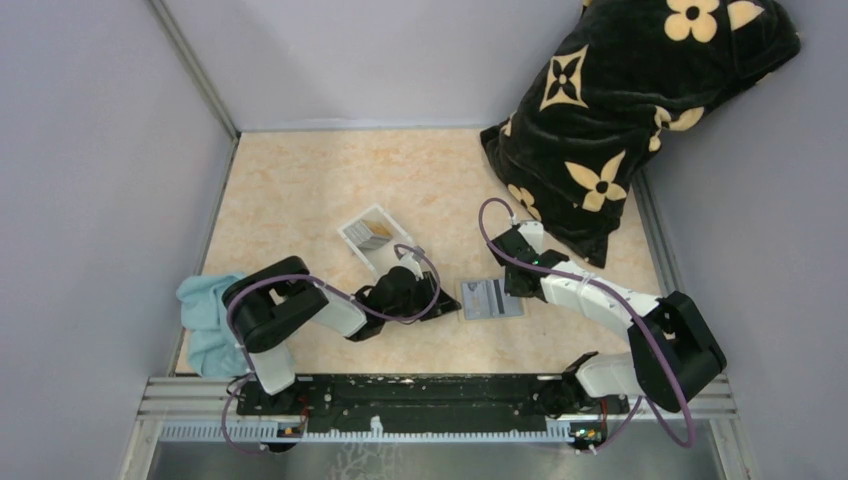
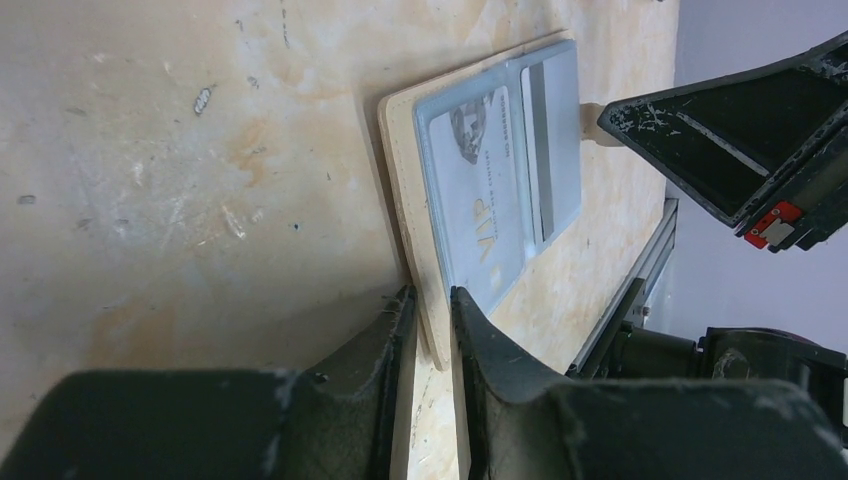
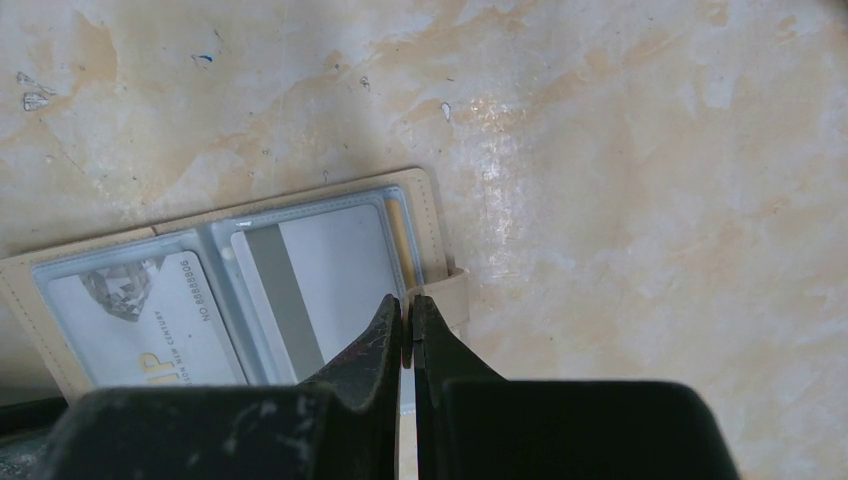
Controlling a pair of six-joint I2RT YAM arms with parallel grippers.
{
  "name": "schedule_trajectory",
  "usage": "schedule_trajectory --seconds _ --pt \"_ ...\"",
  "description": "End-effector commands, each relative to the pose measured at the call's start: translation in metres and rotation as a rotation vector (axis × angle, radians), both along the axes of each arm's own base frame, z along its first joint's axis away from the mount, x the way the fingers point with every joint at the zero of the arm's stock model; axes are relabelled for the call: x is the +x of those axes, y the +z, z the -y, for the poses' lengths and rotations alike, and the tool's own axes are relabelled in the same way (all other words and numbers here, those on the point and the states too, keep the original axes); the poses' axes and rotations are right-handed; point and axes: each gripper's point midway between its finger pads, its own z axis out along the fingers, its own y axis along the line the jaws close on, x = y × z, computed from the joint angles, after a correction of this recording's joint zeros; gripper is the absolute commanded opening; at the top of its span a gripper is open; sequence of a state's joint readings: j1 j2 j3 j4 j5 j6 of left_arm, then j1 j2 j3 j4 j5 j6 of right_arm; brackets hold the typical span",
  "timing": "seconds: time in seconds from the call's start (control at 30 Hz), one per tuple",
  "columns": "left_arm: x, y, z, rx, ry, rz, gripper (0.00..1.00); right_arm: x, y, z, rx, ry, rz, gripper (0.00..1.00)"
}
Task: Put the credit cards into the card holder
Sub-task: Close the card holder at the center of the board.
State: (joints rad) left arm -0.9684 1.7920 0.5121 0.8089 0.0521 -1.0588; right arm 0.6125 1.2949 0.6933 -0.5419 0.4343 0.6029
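The card holder (image 1: 490, 299) lies open and flat on the desk (image 1: 300, 180), between the two arms. Two credit cards (image 3: 150, 315) already sit in its clear pockets. A silvery one marked VIP is in one half and a striped card (image 3: 320, 265) is in the other, with a tan-gold edge (image 3: 396, 225) showing behind it.

The left jaws stand narrowly apart on either side of the holder's 9 o'clock edge. From the wrist view I cannot tell whether they pinch it or only straddle it. The right jaws are pressed together with, it seems, a thin part of the holder between them. Their tips are down at the 3 o'clock edge, just beside the snap tab (image 3: 458, 292); I judge that they are gripping the holder.

At 10 o'clock of the holder, near it, a clear tray (image 1: 350, 226) holds further cards.

The step in hand reads as folding the holder shut, with some cards seated and more in the tray. The next move calls for the left jaws to lift the holder's 9 o'clock edge and fold it over to the 3 o'clock side, while the right jaws hold that side.
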Motion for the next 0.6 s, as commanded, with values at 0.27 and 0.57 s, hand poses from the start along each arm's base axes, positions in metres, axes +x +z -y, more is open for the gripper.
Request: schedule_trajectory --seconds 0.27,0.57 --pt "0.009 0.033 0.008 -0.050 0.033 0.114 0.27 0.003 0.006 -0.011 0.041 0.017 0.028 0.00" --pt "0.015 0.073 0.032 -0.130 0.004 0.199 0.27 0.001 0.006 -0.017 0.043 0.028 0.027 0.00"
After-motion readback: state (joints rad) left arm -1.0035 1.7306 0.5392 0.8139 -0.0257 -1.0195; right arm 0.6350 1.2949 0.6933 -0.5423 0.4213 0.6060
